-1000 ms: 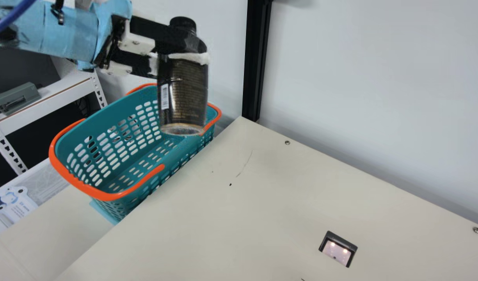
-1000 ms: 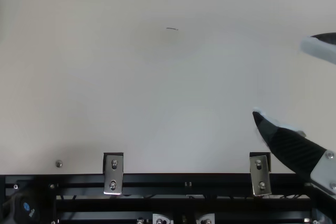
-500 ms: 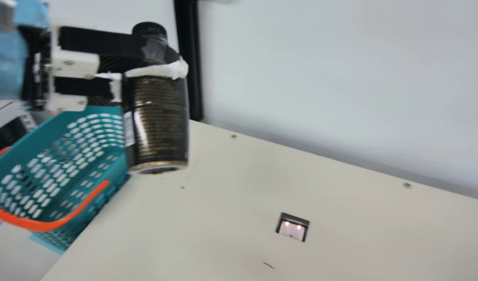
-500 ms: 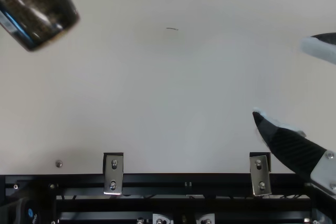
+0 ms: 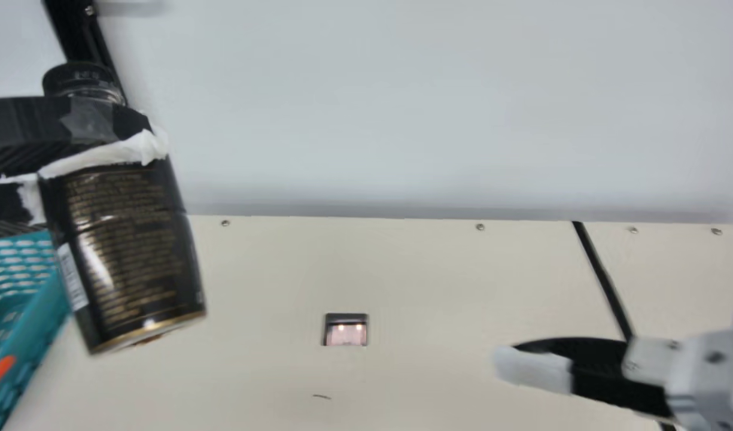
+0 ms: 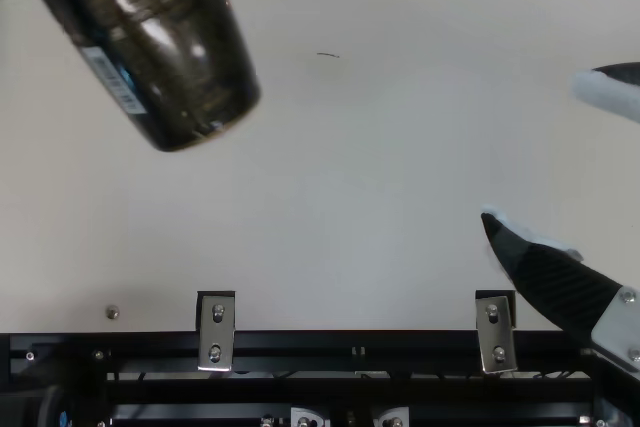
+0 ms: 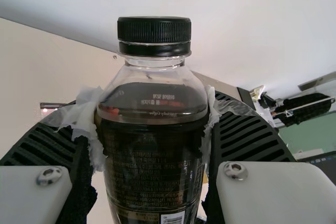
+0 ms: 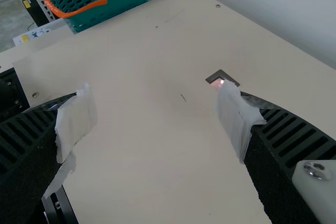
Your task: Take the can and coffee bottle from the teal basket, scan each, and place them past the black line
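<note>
Tilted in the air at the main view's left is the dark coffee bottle (image 5: 124, 239), black cap up, with my left gripper (image 5: 97, 158) shut around its upper part. Its barcode label shows in the top view on the bottle (image 6: 170, 57), above the table. In the left wrist view both fingers of the left gripper (image 7: 153, 116) press the bottle (image 7: 152, 150) below its neck. My right gripper (image 6: 540, 152) stands open at the top view's right; between the spread fingers of the right gripper (image 8: 157, 121) is bare table. The teal basket (image 5: 34, 347) is behind the bottle. The black line (image 5: 602, 275) crosses the table's right part.
A small lit scanner window (image 5: 345, 330) is set in the table (image 5: 438, 275), right of the bottle. A wall (image 5: 402, 108) runs along the far edge. Metal brackets (image 6: 216, 332) sit on the near edge.
The camera on the neck has turned right. In the top view the bottle, held throughout by my left gripper, has come in from the upper left and moved right and nearer. My right gripper has kept still.
</note>
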You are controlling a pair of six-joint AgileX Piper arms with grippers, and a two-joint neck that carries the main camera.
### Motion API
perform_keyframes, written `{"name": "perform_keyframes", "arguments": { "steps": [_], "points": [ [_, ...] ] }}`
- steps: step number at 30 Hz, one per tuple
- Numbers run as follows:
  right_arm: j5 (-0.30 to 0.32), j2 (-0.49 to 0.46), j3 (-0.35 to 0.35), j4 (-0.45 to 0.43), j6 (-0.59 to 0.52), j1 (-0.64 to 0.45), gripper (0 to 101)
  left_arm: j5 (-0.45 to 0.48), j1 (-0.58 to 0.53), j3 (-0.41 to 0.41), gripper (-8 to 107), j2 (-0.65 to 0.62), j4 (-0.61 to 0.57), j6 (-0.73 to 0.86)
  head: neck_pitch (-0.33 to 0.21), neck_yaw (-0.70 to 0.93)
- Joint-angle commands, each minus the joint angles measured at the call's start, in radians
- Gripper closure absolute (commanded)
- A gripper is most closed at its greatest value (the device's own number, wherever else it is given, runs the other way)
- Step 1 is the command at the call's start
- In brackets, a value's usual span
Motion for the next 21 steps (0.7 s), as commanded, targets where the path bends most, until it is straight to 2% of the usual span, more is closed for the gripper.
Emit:
{"name": "perform_keyframes", "arguments": {
  "steps": [1, 13, 21],
  "points": [
    [0.0, 0.0, 0.0, 0.0, 0.0, 0.0, 0, -0.024, -0.066, -0.004, 89, -0.003, 0.019, -0.022, -0.027, -0.003],
    [0.0, 0.0, 0.0, 0.0, 0.0, 0.0, 0, -0.171, -0.352, -0.036, 89, 0.005, 0.149, -0.188, -0.027, -0.003],
    [0.0, 0.0, 0.0, 0.0, 0.0, 0.0, 0, -0.257, -0.489, -0.064, 89, 0.024, 0.22, -0.334, -0.027, -0.003]
  ]
}}
